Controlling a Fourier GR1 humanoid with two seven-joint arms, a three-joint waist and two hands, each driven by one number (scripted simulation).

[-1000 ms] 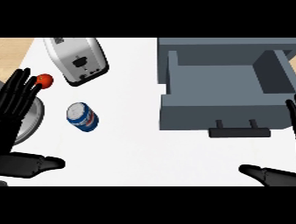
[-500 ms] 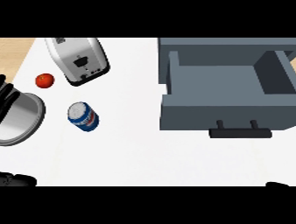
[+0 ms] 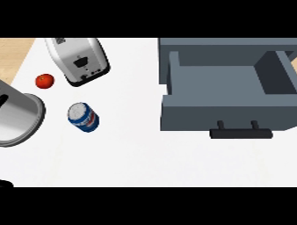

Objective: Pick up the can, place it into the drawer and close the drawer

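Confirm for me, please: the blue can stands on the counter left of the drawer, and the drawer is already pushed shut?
Not quite. The can does stand left of the drawer, but the head view shows the drawer pulled open, its compartment empty and its handle toward the robot.

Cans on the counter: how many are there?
1. The only can, blue and white with a silver top, lies on the white counter, between the metal pot and the open drawer, below the toaster. The pot could hide more.
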